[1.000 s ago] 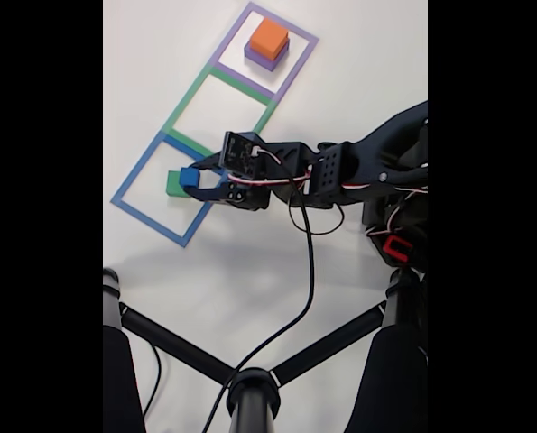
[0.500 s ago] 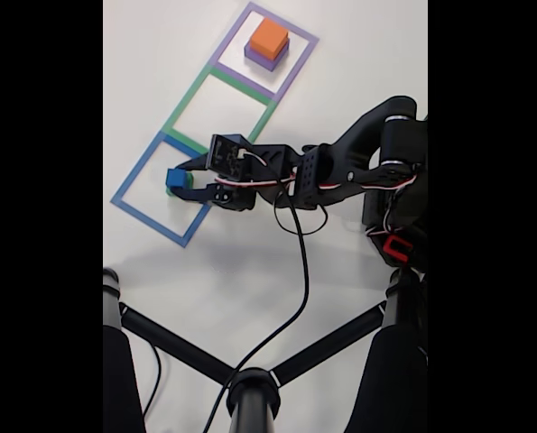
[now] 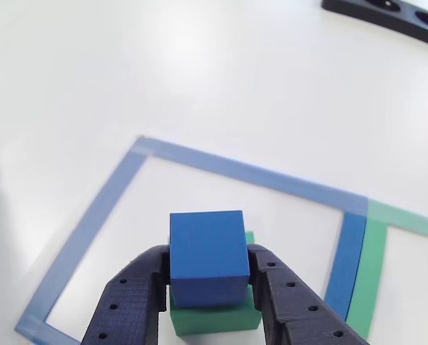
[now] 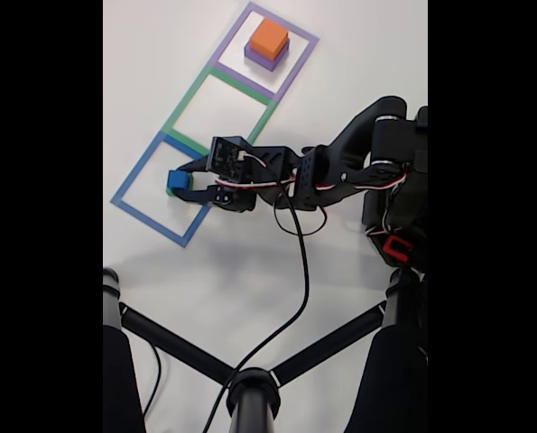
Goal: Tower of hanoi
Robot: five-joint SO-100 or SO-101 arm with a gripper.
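My gripper (image 3: 209, 260) is shut on the small dark blue cube (image 3: 207, 257), one black finger on each side. The cube sits directly over the larger green cube (image 3: 215, 318); I cannot tell whether they touch. Both lie inside the flat blue square outline (image 3: 221, 167). In the fixed view the gripper (image 4: 181, 183) holds the blue cube (image 4: 177, 181) in the blue outline (image 4: 140, 169), and the green cube is almost hidden beneath it. Far off, the orange cube (image 4: 269, 37) rests on the purple cube (image 4: 264, 60) inside the purple outline (image 4: 297, 63).
A green outline (image 4: 189, 96) with nothing in it lies between the blue and purple ones. A black strip with round holes (image 3: 386, 11) is at the far right. Black stand legs (image 4: 250, 388) and the arm's cable (image 4: 304, 271) cross the near table.
The gripper has carried the blue cube a little to the left, from beside the green cube to directly over it, so the green cube is now covered in the fixed view.
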